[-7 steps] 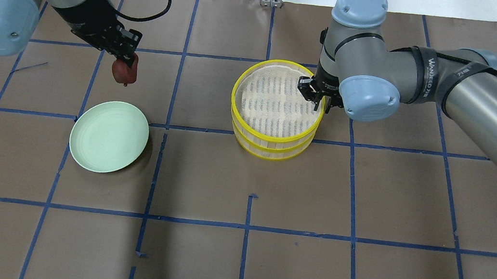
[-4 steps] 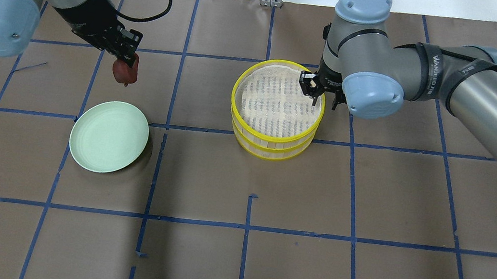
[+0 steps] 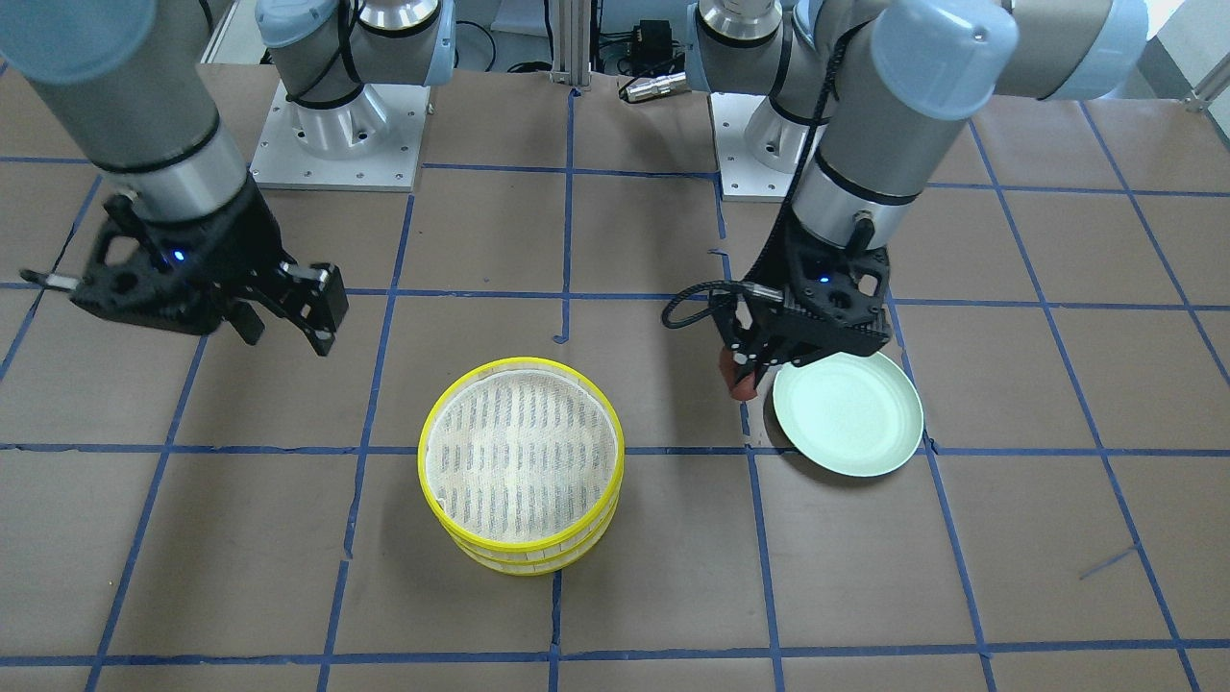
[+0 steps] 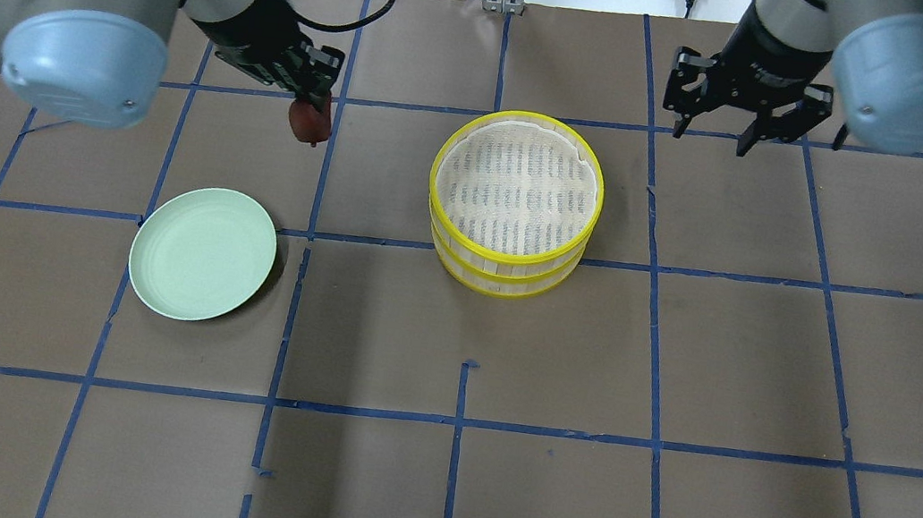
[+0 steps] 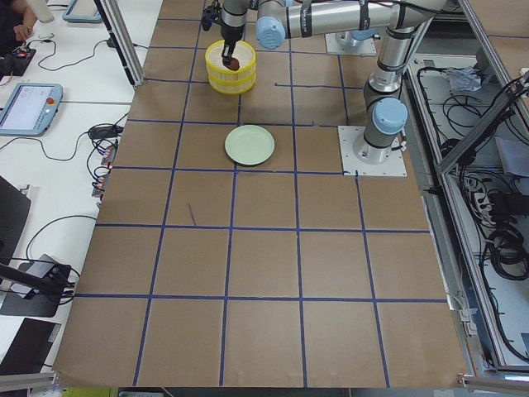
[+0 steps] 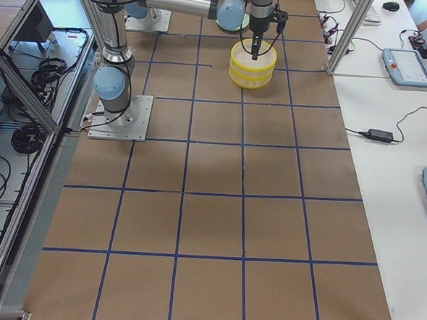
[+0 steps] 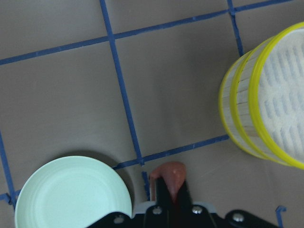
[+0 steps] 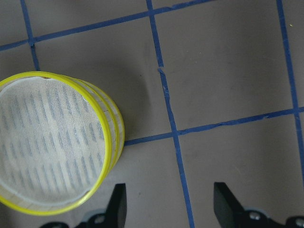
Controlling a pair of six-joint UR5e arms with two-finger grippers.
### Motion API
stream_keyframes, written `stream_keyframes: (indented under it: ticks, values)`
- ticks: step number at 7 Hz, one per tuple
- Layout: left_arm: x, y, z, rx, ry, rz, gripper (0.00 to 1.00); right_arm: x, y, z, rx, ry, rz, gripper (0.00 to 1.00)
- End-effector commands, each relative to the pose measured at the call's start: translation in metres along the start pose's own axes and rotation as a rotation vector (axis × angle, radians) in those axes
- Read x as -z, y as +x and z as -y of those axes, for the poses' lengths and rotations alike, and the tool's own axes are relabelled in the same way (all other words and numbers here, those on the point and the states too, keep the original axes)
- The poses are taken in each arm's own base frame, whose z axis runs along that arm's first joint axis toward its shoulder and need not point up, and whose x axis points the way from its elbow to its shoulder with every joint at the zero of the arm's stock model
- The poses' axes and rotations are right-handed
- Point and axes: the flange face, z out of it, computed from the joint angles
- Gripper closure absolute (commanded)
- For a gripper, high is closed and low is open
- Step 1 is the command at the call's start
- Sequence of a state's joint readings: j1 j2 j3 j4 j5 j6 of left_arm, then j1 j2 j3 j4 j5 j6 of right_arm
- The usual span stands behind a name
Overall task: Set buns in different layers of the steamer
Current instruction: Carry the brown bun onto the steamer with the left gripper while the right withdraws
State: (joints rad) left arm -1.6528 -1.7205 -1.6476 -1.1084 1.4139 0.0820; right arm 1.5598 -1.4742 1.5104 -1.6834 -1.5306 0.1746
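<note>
The steamer (image 4: 507, 258) is two stacked yellow-rimmed layers in mid-table, and the top layer's mesh (image 4: 517, 185) is bare. It also shows in the front view (image 3: 520, 556), the left wrist view (image 7: 240, 114) and the right wrist view (image 8: 113, 142). My left gripper (image 4: 314, 105) is shut on the reddish-brown bun (image 4: 308, 122), held above the table left of the steamer; the bun also shows in the front view (image 3: 741, 382) and the left wrist view (image 7: 171, 175). My right gripper (image 4: 712, 134) is open and empty, behind and to the right of the steamer. The white bun shows in no view.
An empty pale green plate (image 4: 202, 252) lies on the table at the left front, right of the held bun in the front view (image 3: 848, 415). Brown table cover with a blue tape grid. Cables lie at the far edge behind my left arm.
My right gripper has moved off the steamer's far right rim, back and to the right, and stands open. My left gripper has carried the reddish-brown bun rightward toward the steamer.
</note>
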Motion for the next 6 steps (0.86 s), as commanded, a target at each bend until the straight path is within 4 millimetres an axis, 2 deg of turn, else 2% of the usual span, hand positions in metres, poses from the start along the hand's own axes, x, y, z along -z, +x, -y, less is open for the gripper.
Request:
stream_keyframes:
  ticks: [1, 2, 3, 4, 5, 6]
  values:
    - [-0.055, 0.078, 0.015, 0.093, 0.102, -0.070, 0.92, 0.083, 0.012, -0.042, 0.113, -0.078, -0.022, 0.16]
    - [-0.084, 0.114, 0.016, 0.189, 0.148, -0.109, 0.92, 0.088, 0.011, -0.047, 0.213, -0.069, -0.025, 0.00]
    - [-0.105, 0.135, 0.014, 0.225, 0.162, -0.129, 0.92, 0.071, 0.011, -0.050, 0.216, -0.113, -0.026, 0.00]
    - [-0.109, 0.142, 0.011, 0.228, 0.156, -0.126, 0.48, 0.060, 0.009, -0.047, 0.215, -0.093, -0.006, 0.00]
    - [-0.109, 0.143, 0.011, 0.230, 0.157, -0.128, 0.00, 0.053, 0.007, -0.035, 0.214, -0.018, -0.003, 0.00]
    - [-0.110, 0.143, 0.010, 0.237, 0.153, -0.129, 0.00, 0.049, 0.009, -0.039, 0.212, -0.021, -0.007, 0.00]
